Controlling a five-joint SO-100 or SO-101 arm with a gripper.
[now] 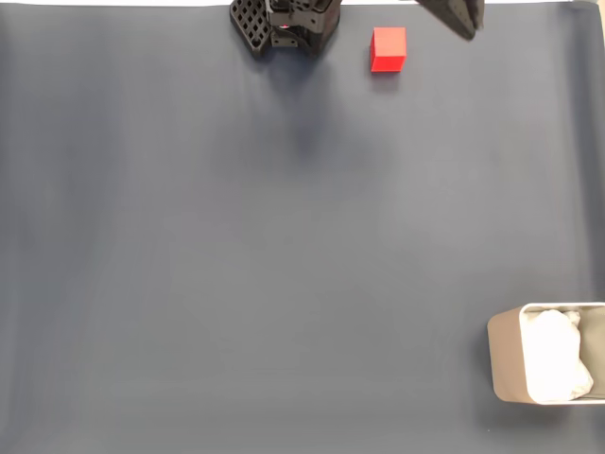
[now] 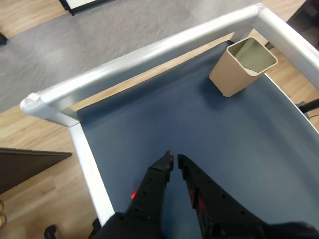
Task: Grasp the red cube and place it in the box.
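Red cube (image 1: 388, 49) sits near the mat's (image 1: 284, 265) top edge in my fixed view, beside the arm's black base (image 1: 284, 24). My gripper (image 2: 175, 160) is nearly closed, holding nothing. The box (image 1: 544, 355) waits at the bottom right corner.

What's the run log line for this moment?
gripper: nearly shut, empty, above mat | red cube: on mat, untouched | box: far corner, no cube inside

Even, soft light; sharp focus.
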